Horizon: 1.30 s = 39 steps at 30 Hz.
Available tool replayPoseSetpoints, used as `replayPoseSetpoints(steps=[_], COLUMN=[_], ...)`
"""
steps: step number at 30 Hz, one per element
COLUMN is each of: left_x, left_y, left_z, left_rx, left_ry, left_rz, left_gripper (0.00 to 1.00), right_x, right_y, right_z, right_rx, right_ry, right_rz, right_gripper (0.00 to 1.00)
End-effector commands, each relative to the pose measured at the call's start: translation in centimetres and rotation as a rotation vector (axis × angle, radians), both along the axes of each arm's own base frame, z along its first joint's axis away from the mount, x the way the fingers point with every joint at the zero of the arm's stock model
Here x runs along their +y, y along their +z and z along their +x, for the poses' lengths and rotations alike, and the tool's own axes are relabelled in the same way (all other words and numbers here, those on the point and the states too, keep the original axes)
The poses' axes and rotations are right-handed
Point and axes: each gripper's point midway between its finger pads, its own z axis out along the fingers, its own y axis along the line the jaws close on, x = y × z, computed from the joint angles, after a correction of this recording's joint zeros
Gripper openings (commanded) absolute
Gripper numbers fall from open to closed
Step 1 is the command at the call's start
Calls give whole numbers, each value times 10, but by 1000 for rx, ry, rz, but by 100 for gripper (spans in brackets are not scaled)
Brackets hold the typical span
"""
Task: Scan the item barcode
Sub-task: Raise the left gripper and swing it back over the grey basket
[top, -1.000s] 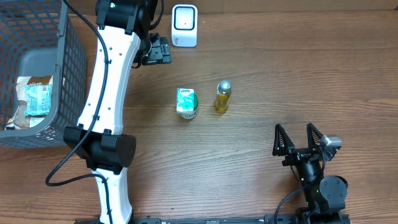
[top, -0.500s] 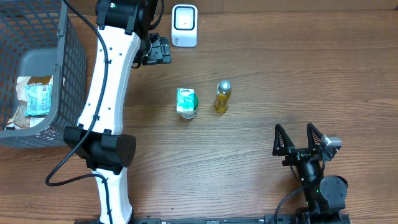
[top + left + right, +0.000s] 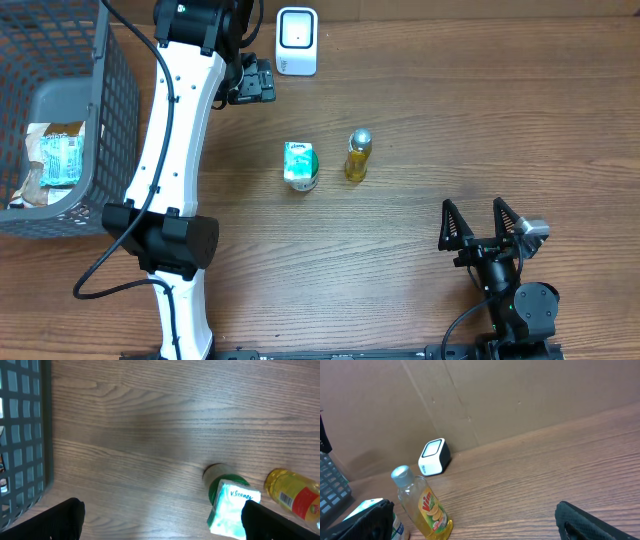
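Observation:
Three items stand mid-table: a green and white pack [image 3: 300, 165] on a green can, and a yellow dish-soap bottle [image 3: 357, 155] with a silver cap. A white barcode scanner [image 3: 296, 40] sits at the back edge. My left gripper [image 3: 250, 82] hovers left of the scanner and is open and empty. In its wrist view the pack [image 3: 232, 510] lies by the right finger, with the bottle [image 3: 295, 497] beyond it. My right gripper [image 3: 478, 222] rests open and empty at the front right. The right wrist view shows the bottle [image 3: 422, 505] and the scanner [image 3: 434, 456] behind it.
A grey wire basket [image 3: 60, 110] at the far left holds packaged goods and shows at the edge of the left wrist view [image 3: 22, 435]. A brown cardboard wall [image 3: 510, 400] backs the table. The white left arm [image 3: 175, 150] reaches up the left side.

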Motion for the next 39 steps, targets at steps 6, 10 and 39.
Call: replayPoseSetpoints(steps=[6,10,39], left_x=[16,20,129], left_y=[18,18,80], left_z=[3,4,30], left_rx=[-55,-58,-299], left_ry=[26,35,211], left_rz=[0,2,209], left_gripper=[100,100,100], right_x=[1,1,1], right_y=[-3,-3,-3], right_z=[0,0,0], right_rx=[0,0,0], right_ry=[4,4,4], right_rz=[-1,-1,-1], right_gripper=[100,100,100])
